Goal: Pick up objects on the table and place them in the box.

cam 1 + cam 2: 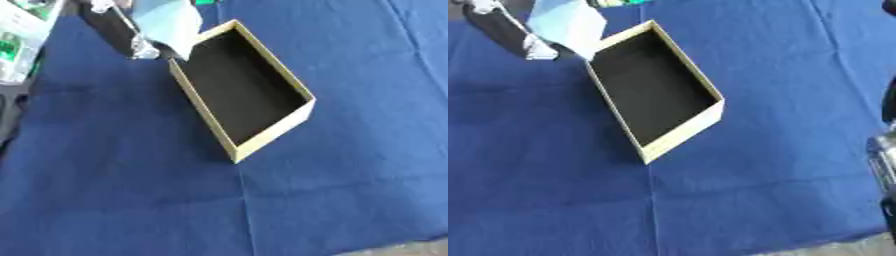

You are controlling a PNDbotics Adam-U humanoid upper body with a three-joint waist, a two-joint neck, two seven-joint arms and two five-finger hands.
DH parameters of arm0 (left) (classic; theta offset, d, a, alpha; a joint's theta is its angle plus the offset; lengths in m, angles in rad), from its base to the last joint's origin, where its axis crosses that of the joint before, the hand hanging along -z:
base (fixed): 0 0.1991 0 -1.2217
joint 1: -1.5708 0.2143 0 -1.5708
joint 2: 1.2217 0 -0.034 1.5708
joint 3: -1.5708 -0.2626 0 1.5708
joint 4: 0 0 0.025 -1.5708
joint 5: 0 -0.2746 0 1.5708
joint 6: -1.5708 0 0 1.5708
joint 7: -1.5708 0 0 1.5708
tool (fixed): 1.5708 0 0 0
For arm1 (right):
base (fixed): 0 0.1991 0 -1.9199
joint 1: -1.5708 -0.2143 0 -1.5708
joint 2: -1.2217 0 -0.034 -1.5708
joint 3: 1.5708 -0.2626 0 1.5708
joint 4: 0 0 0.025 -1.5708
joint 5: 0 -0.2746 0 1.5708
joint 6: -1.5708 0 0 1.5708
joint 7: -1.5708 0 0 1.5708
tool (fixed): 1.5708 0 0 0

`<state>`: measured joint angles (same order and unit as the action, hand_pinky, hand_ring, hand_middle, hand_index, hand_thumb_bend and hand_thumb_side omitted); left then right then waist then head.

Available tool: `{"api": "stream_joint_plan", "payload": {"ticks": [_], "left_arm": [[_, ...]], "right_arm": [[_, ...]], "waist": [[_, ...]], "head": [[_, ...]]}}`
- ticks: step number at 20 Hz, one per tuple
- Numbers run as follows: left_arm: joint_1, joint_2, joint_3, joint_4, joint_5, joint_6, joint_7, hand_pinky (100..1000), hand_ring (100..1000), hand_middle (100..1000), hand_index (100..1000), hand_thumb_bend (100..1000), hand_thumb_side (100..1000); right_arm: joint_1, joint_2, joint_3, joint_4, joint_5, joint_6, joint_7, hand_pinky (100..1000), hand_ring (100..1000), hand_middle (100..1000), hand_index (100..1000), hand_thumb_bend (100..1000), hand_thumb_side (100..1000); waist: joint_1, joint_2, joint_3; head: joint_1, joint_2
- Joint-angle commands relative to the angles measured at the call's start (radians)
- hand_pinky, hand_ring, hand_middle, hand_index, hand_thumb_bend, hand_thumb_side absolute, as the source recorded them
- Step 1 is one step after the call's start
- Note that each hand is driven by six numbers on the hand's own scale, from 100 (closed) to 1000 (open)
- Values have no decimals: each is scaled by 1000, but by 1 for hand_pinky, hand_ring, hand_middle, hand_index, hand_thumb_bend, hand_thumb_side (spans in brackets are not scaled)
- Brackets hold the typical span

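At the upper left of the frame, the left hand [131, 37] held a light blue thing [172, 22] over the box's [271, 131] far corner. The right hand did not show clearly.

Tan box [262, 135] with black inside, navy cloth [114, 190], pale-blue object [566, 22].

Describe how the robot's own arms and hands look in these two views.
The left arm is a black limb ending in a silver-grey part; its hand is blurred, so finger detail cannot be told. The right arm shows only as a black and silver strip at the right edge. Blurred green markings can be made out on a pale part of an arm at the upper left.
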<state>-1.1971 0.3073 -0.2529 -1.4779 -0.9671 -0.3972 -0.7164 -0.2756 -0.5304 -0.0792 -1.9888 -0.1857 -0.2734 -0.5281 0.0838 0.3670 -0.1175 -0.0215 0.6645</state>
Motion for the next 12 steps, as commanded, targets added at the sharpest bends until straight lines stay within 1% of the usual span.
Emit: {"api": "stream_joint_plan", "payload": {"ticks": [1,3,6,9,12], "left_arm": [[-47,-63,14,42,-101,-194,-162,480,477,308,382,100,179],[-60,-107,17,75,-165,-199,-128,476,474,305,378,100,186],[-63,-153,17,118,-247,-206,-72,472,473,305,378,100,195],[-54,-183,19,150,-315,-205,-26,469,473,306,378,100,203],[-35,-212,15,176,-363,-206,7,459,467,301,376,100,216]], "right_arm": [[-24,-20,-6,-11,-20,-2,4,746,890,596,841,100,994],[-43,-15,0,-11,-37,-1,10,747,890,598,840,100,990],[-61,-13,1,-11,-56,0,14,749,890,598,839,100,990],[-63,-8,-3,-11,-63,0,14,750,891,598,840,100,990],[-65,-1,-4,-11,-64,1,14,751,893,597,840,100,991]], "waist": [[-4,-36,-13],[-7,-37,-30],[-11,-36,-48],[-13,-34,-59],[-13,-29,-68]], "head": [[46,-16],[72,-17],[88,2],[78,18],[59,19]]}}
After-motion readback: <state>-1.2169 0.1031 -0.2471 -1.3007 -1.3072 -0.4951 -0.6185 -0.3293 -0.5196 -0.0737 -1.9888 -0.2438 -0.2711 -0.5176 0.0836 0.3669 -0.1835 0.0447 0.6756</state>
